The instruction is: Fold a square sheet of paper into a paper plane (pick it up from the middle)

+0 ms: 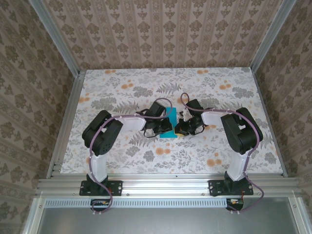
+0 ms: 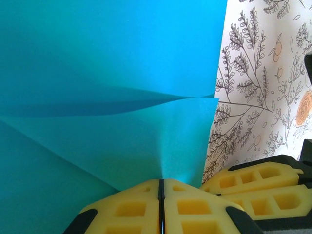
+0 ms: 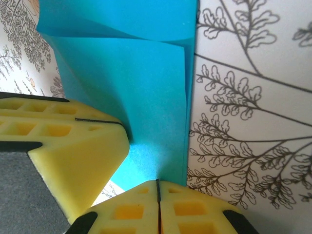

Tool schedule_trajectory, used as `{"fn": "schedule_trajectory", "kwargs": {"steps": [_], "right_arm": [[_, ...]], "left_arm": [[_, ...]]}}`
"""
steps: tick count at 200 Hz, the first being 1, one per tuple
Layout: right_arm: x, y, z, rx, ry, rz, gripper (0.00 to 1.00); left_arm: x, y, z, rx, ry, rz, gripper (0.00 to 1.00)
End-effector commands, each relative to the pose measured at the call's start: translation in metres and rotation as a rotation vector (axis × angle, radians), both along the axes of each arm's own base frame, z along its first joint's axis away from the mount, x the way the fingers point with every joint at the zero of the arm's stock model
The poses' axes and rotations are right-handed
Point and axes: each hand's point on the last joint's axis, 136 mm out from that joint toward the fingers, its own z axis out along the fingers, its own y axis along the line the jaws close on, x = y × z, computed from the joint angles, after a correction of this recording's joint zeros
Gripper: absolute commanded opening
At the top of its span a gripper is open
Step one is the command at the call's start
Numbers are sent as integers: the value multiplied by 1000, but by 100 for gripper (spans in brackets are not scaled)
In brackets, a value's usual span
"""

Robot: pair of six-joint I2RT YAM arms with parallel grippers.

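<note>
The square sheet of paper (image 1: 170, 123) is teal-blue and lies folded at the table's middle, between the two arms. In the left wrist view the paper (image 2: 112, 73) shows layered flaps meeting at a crease. My left gripper (image 2: 161, 181) is shut, with the paper rising into the seam of its yellow fingertips. The right gripper's yellow fingers (image 2: 253, 183) sit just beside it. In the right wrist view my right gripper (image 3: 157, 181) is also shut, pinching the paper (image 3: 146, 92) near its right edge, and the left gripper's fingers (image 3: 68, 146) press close at the left. The paper plane is still being folded.
The floral-patterned table (image 1: 219, 146) is walled by patterned panels on three sides. An aluminium rail (image 1: 161, 185) runs along the near edge, where both arm bases are bolted. Both arms (image 1: 105, 131) (image 1: 241, 129) reach inward, their wrists nearly touching.
</note>
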Motion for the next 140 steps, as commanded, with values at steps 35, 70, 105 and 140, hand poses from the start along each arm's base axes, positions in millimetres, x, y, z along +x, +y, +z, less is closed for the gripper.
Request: {"fn": "schedule_trajectory", "kwargs": {"steps": [35, 70, 105, 140], "right_arm": [[-64, -32, -51, -240, 187, 82, 8], [-74, -36, -58, -274, 211, 105, 8], [-76, -38, -58, -285, 210, 110, 8], [-73, -35, -53, -271, 195, 107, 8]], "left_arm": [[35, 39, -16, 98, -18, 118, 12], [51, 48, -20, 97, -20, 139, 13], [65, 62, -25, 120, -20, 160, 13], [71, 79, -29, 145, -21, 178, 14]]}}
